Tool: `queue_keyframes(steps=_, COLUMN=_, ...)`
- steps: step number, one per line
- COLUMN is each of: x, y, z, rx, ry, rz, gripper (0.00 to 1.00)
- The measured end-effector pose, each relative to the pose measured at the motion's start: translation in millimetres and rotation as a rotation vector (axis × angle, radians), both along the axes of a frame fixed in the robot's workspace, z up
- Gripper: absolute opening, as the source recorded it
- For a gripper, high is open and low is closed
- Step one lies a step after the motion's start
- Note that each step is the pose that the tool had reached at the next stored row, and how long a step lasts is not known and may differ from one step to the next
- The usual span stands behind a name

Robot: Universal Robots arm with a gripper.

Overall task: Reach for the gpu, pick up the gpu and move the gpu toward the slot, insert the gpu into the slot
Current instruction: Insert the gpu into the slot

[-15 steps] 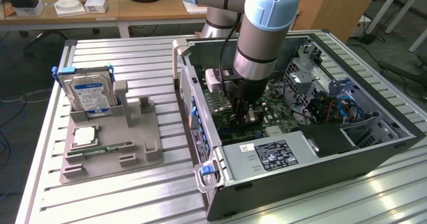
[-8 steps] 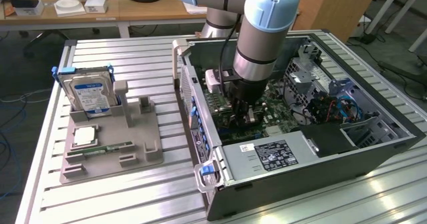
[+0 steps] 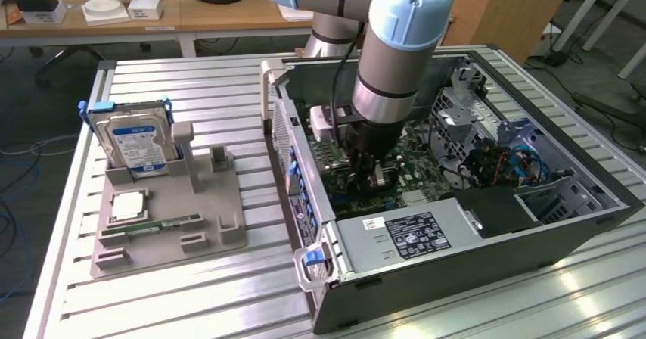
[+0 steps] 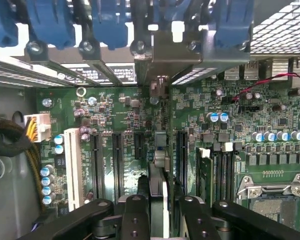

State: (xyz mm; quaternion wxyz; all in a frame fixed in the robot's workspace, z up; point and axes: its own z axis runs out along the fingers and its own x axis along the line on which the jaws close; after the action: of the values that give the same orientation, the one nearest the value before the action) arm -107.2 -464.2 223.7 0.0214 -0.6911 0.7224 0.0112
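The arm is reaching down into the open computer case (image 3: pixel 565 225), and its gripper (image 3: pixel 371 174) is hanging low over the motherboard (image 4: pixel 240 125). In the wrist view the two black fingers (image 4: pixel 135 220) are pinching the graphics card (image 4: pixel 159 200) edge-on between them, so the card is showing as a thin upright strip with its metal bracket end (image 4: pixel 160 85) pointing toward the rear wall of the case. The card is standing over one of the long black slots (image 4: pixel 160 150) in the row of expansion slots, and whether its bottom edge is already touching that slot cannot be told.

The main risk is misalignment. If the card is sitting slightly to one side of the slot, pressing down is likely to jam its edge against the slot's plastic wall or onto the neighbouring slot (image 4: pixel 182 150). A tilted card could seat at one end only and bind. The bracket could also be catching on the rear opening beneath the blue clips (image 4: pixel 110 25). Because the grip is on a thin edge, the card could be slipping or twisting between the fingers under push force. Small capacitors (image 4: pixel 217 117) stand near the path and could be knocked by it.
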Motion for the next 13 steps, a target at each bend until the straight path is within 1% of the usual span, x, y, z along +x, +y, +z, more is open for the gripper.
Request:
queue_keyframes(steps=1, x=-0.3, y=0.0, z=1.1, rx=-0.0003, ry=-0.0001, rz=0.000, gripper=0.28)
queue_keyframes(steps=2, x=-0.2, y=-0.1, z=3.4, rx=-0.0017, ry=-0.0005, rz=0.000, gripper=0.35)
queue_keyframes(steps=8, x=0.2, y=-0.2, z=25.0, rx=-0.0018, ry=-0.0023, rz=0.001, gripper=0.35)
queue_keyframes(steps=11, x=0.2, y=-0.2, z=33.8, rx=-0.0019, ry=-0.0038, rz=0.000, gripper=0.35)
queue_keyframes(steps=12, x=0.1, y=-0.3, z=35.8, rx=-0.0019, ry=-0.0039, rz=0.000, gripper=0.33)
queue_keyframes(steps=13, x=0.2, y=-0.2, z=38.2, rx=-0.0018, ry=-0.0039, rz=0.000, gripper=0.27)
